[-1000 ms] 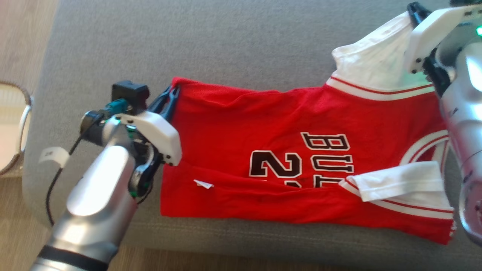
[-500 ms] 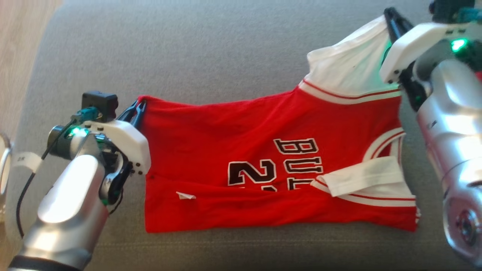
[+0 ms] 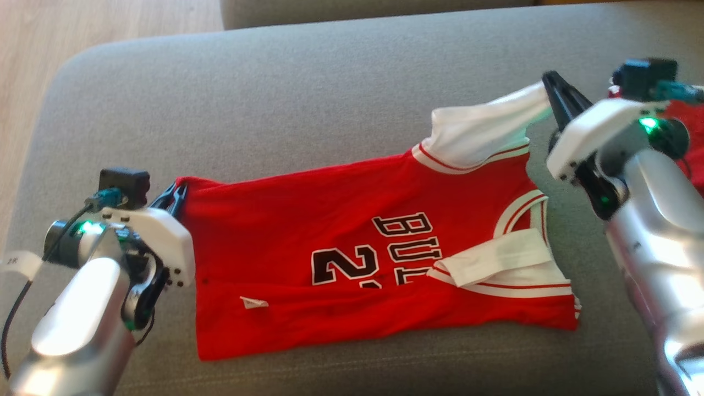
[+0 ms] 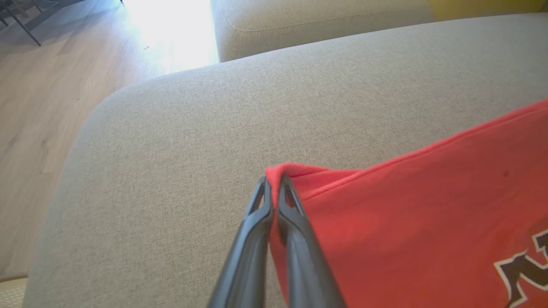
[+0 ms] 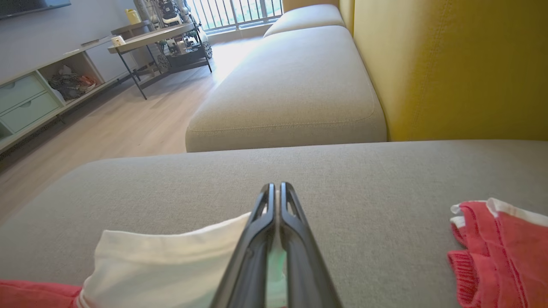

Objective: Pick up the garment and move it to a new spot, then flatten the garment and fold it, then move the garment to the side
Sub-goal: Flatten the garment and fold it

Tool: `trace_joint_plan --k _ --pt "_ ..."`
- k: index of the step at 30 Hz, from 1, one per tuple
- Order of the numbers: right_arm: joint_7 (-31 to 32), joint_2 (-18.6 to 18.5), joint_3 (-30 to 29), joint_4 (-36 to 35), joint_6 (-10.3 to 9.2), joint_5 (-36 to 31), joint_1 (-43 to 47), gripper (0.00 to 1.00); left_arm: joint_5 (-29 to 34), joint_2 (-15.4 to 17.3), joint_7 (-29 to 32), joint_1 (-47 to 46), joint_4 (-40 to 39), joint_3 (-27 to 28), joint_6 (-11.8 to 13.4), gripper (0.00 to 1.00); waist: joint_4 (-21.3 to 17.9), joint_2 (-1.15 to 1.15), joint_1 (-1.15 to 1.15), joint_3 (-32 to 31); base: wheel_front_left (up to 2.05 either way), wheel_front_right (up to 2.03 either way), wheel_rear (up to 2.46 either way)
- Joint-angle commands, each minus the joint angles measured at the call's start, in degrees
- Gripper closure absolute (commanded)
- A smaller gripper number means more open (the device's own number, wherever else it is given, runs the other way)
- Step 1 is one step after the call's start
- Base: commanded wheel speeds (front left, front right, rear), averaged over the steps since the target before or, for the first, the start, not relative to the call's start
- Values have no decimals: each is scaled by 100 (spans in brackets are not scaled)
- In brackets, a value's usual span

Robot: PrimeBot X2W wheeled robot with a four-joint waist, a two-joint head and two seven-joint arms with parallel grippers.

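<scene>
From the head view, the soft red basketball jersey with white sleeves [image 3: 352,264] lies spread, lettering up, across the wide grey fabric sofa cushion [image 3: 275,110]. The left gripper [image 3: 175,195] is clamped on the far hem corner. The right gripper [image 3: 553,88] pinches the tip of the far white sleeve [image 3: 478,129] and holds it lifted clear of the cushion. The near sleeve lies folded over the chest.

In the left wrist view, the two dark fingers are pressed together with a small fold of red hem caught between them, low over the cushion.

In the right wrist view, the fingers are closed the same way on white sleeve cloth. A crumpled red-and-white cloth [image 5: 496,248] lies on the cushion beside them, apart from the jersey, and a mustard-yellow backrest [image 5: 449,64] rises behind.

The jersey looks light and completely limp, so I'd expect it to sag and crease wherever it isn't held. The thin knit could slide out of such narrow fingers under a hard pull. The doubled hem corners and the striped sleeve bands look like the safest places to hold it. The single-layer middle would only bunch up.
</scene>
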Motion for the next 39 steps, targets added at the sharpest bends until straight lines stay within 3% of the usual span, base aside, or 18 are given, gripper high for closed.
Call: trace_joint_plan --k 1,12,26,37,38,39 --pt "79 -52 119 -351 -2 126 54 100 -54 303 12 -147 -190 283 53 100 -32 0 1 -51 0 0 0" --pt "1551 -605 -164 -2394 -2 761 1662 100 -48 653 419 495 -670 27 -15 100 -91 0 1 -312 0 0 0" --pt "4316 -581 -969 -5079 -2 670 3616 100 -150 1095 1060 1355 -1611 -178 127 100 -177 0 1 -500 0 0 0" --pt "5081 -335 -1247 -5866 -2 476 4202 100 -188 1065 1156 1543 -1655 -286 221 100 -195 0 1 -540 0 0 0" --pt "5077 -316 -1282 -5882 -2 433 4221 70 -188 1059 1160 1545 -1649 -299 221 100 -192 0 1 -538 0 0 0" --pt "5079 -258 -1372 -5866 -2 399 4240 0 -192 1053 1166 1546 -1643 -310 220 100 -189 0 1 -535 0 0 0"
